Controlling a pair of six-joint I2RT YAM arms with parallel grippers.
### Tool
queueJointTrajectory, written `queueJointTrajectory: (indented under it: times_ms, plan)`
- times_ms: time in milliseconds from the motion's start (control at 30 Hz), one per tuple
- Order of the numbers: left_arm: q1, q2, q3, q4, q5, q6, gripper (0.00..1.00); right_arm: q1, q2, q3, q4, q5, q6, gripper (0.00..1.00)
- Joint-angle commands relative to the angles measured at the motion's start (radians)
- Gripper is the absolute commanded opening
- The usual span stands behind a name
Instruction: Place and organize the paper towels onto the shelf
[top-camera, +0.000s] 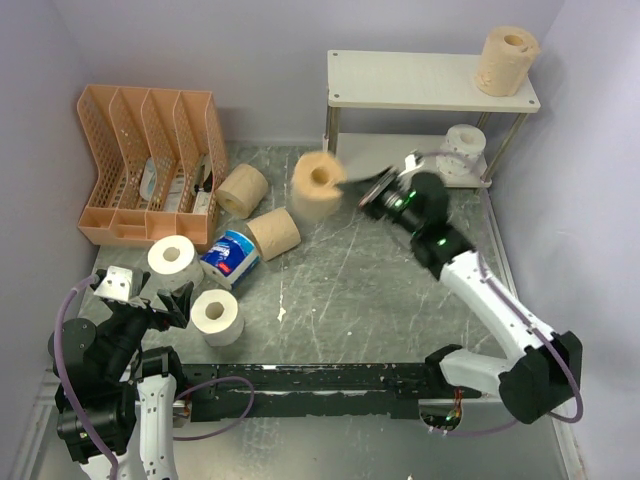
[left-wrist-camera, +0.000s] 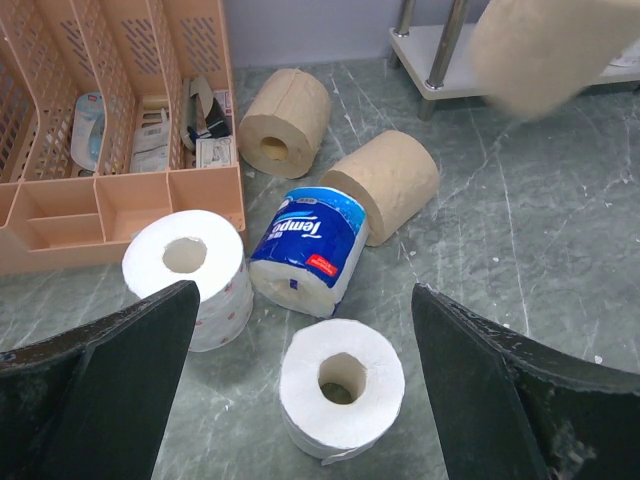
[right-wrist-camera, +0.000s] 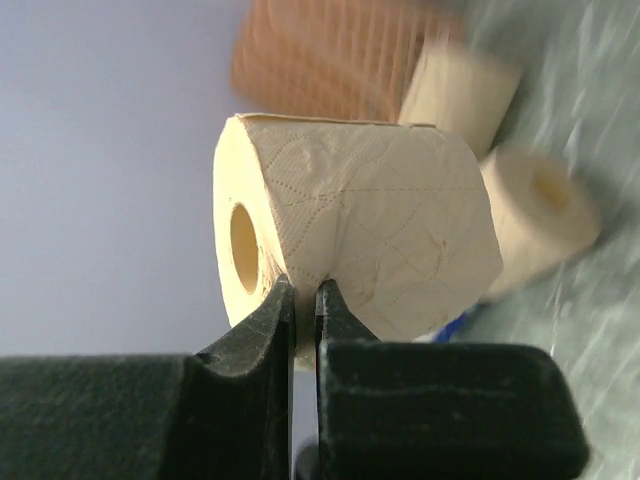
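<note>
Left tool (left-wrist-camera: 302, 295) hangs spread above loose rolls (top-camera: 217, 315) on the bench (top-camera: 380, 290). Mid-bench, the right tool (top-camera: 352, 187) pinches a tan roll (top-camera: 318, 187) by its wall, aloft, short of the shelf (top-camera: 420, 80). It's mid-carry, I'd say; next needs a lift rightward onto a bare stretch of board.
</note>
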Motion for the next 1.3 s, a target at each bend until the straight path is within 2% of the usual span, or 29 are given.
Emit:
queueJointTrajectory:
  times_ms: [0,100,167,433,633,833,1167,1267]
  plan:
    - [-0.005,-0.010,0.004,0.018,0.008,-0.001,0.99,-0.239,-0.005,0.303,-0.231,0.037,-0.115,0.00]
    - [-0.006,-0.008,0.003,0.019,0.014,0.001,0.99,-0.393,0.081,0.509,-0.292,0.005,-0.111,0.00]
    - [-0.005,-0.006,0.003,0.019,0.016,0.001,0.99,-0.449,0.148,0.634,-0.332,0.004,-0.074,0.00]
    - [-0.005,-0.021,0.003,0.020,0.008,-0.002,0.99,-0.545,0.438,1.075,-0.446,0.073,0.034,0.00]
    - [-0.006,-0.030,0.002,0.021,0.007,-0.003,0.99,-0.607,0.556,1.195,-0.459,0.150,0.099,0.00]
    - [-0.006,-0.035,0.001,0.022,0.004,-0.004,0.99,-0.647,0.678,1.377,-0.555,0.218,0.070,0.00]
    - [-0.005,-0.031,0.001,0.022,0.003,-0.005,0.99,-0.701,0.706,1.342,-0.543,0.207,0.066,0.00]
    - [-0.006,-0.029,0.001,0.021,0.004,-0.004,0.99,-0.705,0.700,1.331,-0.533,0.220,0.047,0.21]
